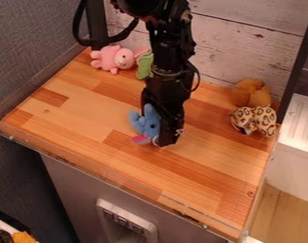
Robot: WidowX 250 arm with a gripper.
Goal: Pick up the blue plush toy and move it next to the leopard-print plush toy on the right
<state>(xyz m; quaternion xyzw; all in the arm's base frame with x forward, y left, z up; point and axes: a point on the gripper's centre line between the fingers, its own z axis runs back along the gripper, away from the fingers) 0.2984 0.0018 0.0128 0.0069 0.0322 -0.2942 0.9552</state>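
Note:
The black gripper (161,140) hangs down over the middle of the wooden table (86,128), low near its surface. A blue plush toy (146,124) with a pink part at its lower end is right at the gripper, on its left side, partly hidden behind it. At the back left lies a pink plush toy (113,59), with a green plush (144,65) beside it, partly behind the arm. At the right back sit a brown-orange plush (251,92) and, just in front of it, a leopard-spotted plush (254,119).
A whitewashed plank wall (245,47) stands behind the table. A clear low rim (112,176) runs along the front edge. A black post rises at the back left, and another dark post at the right.

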